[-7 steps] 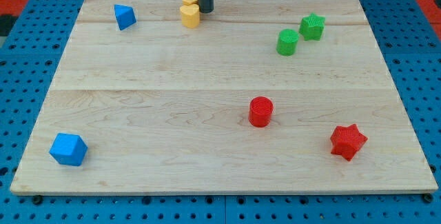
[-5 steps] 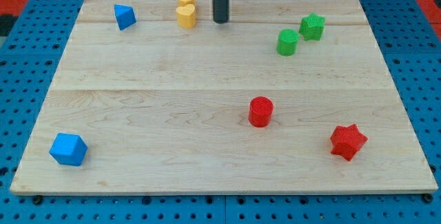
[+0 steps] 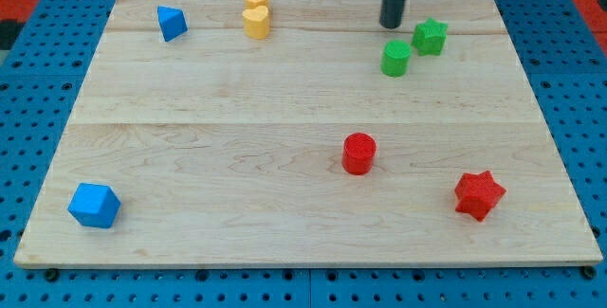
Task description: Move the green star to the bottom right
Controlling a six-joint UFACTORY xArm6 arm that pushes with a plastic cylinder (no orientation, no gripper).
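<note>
The green star (image 3: 430,36) lies near the view's top right of the wooden board (image 3: 237,109). A green cylinder (image 3: 395,58) sits just to its lower left, close to it. My tip (image 3: 392,25) is a dark rod standing just left of the green star and just above the green cylinder, with a small gap to both.
Two yellow blocks (image 3: 255,11) sit together at the top centre. A blue wedge-like block (image 3: 171,23) is at the top left and a blue block (image 3: 94,205) at the bottom left. A red cylinder (image 3: 358,153) is at centre right, a red star (image 3: 478,194) at the bottom right.
My tip has slid to the right from beside the yellow blocks to just left of the green star. The two yellow blocks have moved slightly to the left; no other block has moved.
</note>
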